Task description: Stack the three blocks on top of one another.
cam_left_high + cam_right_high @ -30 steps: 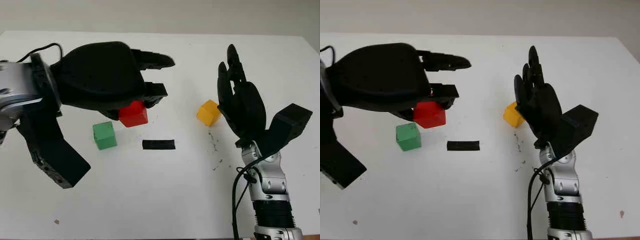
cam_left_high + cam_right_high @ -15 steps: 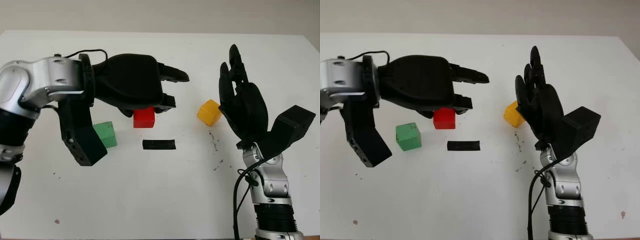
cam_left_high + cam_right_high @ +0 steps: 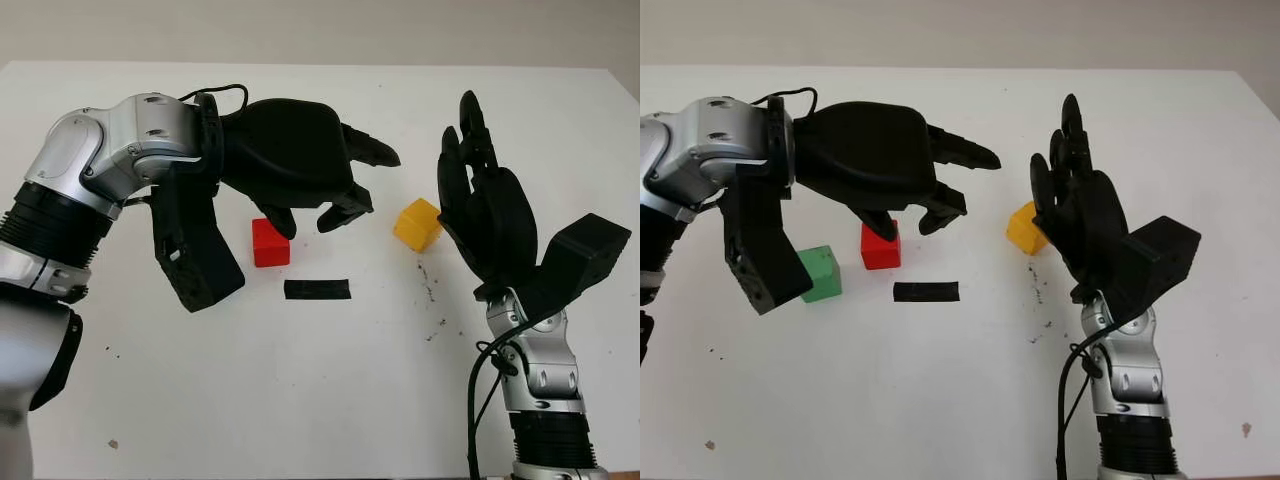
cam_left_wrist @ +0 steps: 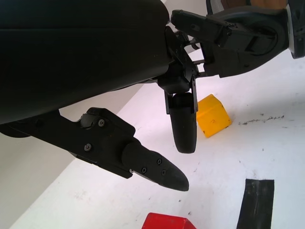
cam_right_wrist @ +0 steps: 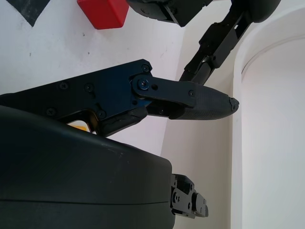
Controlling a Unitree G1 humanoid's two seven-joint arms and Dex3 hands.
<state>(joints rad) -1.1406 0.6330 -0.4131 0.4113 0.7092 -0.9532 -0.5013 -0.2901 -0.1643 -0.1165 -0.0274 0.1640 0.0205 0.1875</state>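
Released, red block (image 3: 270,243) below left hand (image 3: 300,165) (open).

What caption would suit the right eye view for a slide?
The open left hand hovers over a red block near a green block; the open right hand is raised beside a yellow block.

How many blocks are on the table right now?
3: the green block farthest left, the red block beside it under the left hand, the yellow block by the right hand.
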